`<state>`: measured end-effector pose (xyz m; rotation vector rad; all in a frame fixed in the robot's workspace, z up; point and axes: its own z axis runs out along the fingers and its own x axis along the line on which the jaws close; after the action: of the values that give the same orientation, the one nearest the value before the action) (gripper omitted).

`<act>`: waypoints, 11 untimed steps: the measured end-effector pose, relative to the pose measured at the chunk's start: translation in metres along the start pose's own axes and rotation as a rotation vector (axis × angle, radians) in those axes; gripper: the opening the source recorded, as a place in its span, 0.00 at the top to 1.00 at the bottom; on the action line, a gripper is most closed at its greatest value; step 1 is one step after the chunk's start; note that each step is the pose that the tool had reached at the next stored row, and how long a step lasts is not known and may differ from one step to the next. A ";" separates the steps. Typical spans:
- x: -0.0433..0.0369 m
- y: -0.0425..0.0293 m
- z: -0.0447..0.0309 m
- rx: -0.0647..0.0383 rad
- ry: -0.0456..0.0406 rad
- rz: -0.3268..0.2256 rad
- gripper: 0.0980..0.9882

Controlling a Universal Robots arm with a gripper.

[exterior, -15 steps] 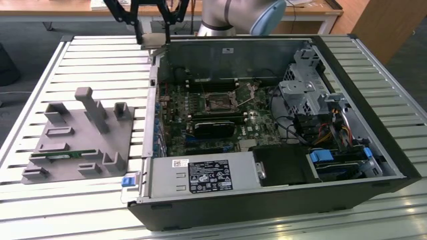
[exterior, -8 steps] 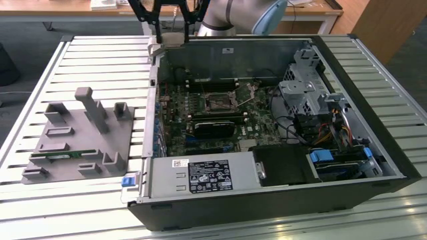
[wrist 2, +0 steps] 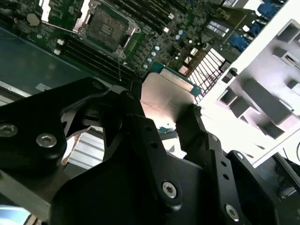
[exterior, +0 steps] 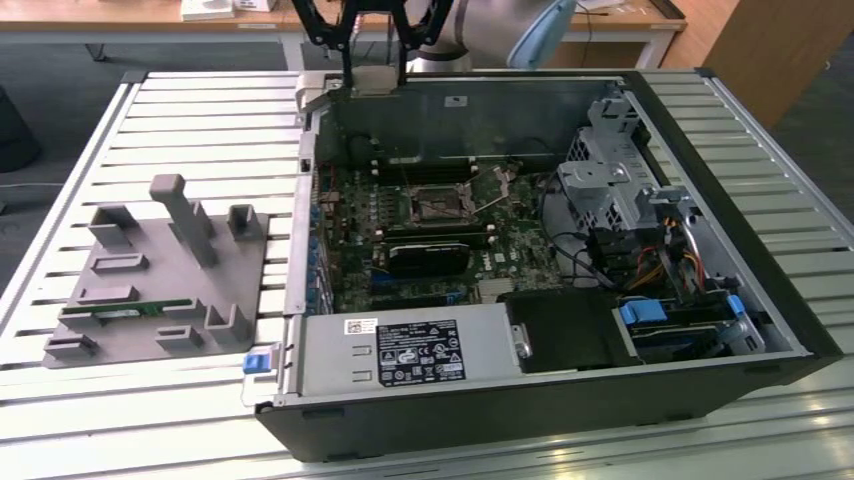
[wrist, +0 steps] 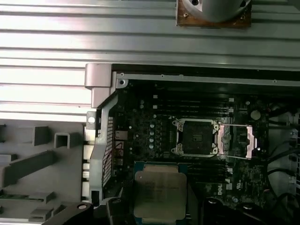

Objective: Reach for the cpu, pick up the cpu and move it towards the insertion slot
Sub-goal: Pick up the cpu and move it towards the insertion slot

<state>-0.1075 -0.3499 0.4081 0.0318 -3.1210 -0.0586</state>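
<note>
You've got the cpu [wrist: 159,191] pinched between the jaws of the gripper [wrist 2: 164,124], hanging above the open case with the insertion slot [wrist: 194,137] nearby. Keep the chip flat and square to the socket frame, and steer clear of the lever.

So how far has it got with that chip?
The pickup looks done: the gripper is shut on the cpu, holding it in the air above the motherboard. What is in hand is the carry. What is left: the insertion slot lies open, nothing in it.
</note>
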 end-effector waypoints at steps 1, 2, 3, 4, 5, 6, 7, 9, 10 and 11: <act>-0.0029 0.0002 0.0002 0.000 0.0000 0.000 0.50; -0.0058 0.0008 0.0005 0.000 0.0000 0.000 0.50; -0.0087 0.0016 0.0008 0.000 -0.0001 0.000 0.50; -0.0118 0.0026 0.0011 0.000 -0.0001 0.000 0.50; -0.0147 0.0039 0.0013 0.000 0.0000 0.000 0.50; -0.0174 0.0054 0.0016 0.000 0.0000 0.000 0.50; -0.0200 0.0070 0.0019 0.000 0.0000 0.000 0.50; -0.0255 0.0105 0.0030 0.000 -0.0001 0.000 0.50; -0.0280 0.0122 0.0035 0.000 0.0000 0.000 0.50; -0.0304 0.0137 0.0039 0.000 -0.0001 0.000 0.50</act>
<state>-0.0774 -0.3354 0.4042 0.0320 -3.1211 -0.0588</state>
